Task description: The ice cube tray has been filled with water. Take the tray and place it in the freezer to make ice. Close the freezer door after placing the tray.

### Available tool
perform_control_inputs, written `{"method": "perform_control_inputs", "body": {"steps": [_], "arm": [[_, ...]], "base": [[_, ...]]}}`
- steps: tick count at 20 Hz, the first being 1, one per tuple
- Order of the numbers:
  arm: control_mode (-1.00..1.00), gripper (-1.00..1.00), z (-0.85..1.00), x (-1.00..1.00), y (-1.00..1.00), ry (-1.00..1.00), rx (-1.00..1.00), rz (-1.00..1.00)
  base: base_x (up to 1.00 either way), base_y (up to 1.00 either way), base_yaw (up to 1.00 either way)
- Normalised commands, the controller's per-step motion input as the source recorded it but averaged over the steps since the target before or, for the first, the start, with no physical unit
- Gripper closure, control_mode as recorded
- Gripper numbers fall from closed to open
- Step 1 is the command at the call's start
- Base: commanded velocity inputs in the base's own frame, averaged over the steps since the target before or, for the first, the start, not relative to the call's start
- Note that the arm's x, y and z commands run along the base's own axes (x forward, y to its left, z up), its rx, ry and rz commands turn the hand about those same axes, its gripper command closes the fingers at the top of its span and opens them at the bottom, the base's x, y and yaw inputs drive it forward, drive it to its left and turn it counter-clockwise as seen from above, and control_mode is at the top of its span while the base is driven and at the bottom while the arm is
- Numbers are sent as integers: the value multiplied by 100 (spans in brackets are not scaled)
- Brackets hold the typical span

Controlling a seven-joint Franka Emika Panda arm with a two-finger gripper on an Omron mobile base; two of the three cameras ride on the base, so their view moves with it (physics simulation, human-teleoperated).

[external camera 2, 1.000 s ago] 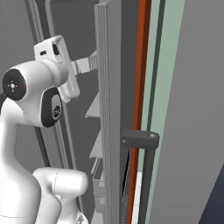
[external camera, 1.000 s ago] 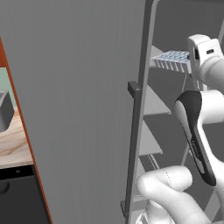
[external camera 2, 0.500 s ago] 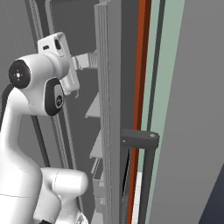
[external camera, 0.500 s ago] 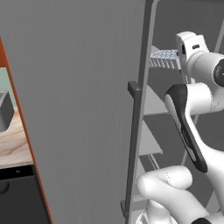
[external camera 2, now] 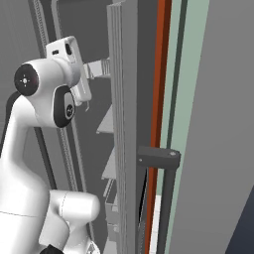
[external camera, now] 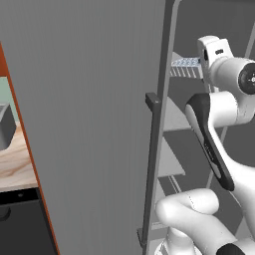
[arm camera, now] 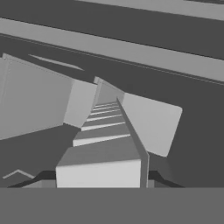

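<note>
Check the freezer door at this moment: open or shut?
Open. The freezer door is swung out toward the cameras, and past its edge the freezer shelves show, with the ice cube tray at the top one.

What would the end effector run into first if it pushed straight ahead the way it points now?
The end effector is shut on the ice cube tray, pointing into the freezer. The tray's far end would likely meet the freezer's inner wall first, though depth is hard to judge.

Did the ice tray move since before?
Yes. The ice tray went higher and deeper into the freezer, toward the door handle's side, held by the pincer.
</note>
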Motion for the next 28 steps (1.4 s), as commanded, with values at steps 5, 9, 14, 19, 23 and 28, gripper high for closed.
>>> {"method": "perform_control_inputs", "body": {"steps": [5, 9, 14, 19, 23, 28], "arm": [[-100, 100, 0, 2, 0, 1, 3, 0], [-100, 100, 0, 9, 0, 0, 4, 0], [-100, 100, 0, 14, -3, 0, 4, 0], [-100, 100, 0, 22, -8, 0, 2, 0], [-100, 100, 0, 21, -12, 0, 2, 0], [-100, 100, 0, 21, -9, 0, 2, 0]], "base": [[0, 0, 0], [0, 0, 0], [0, 0, 0], [0, 0, 0], [0, 0, 0], [0, 0, 0]]}}
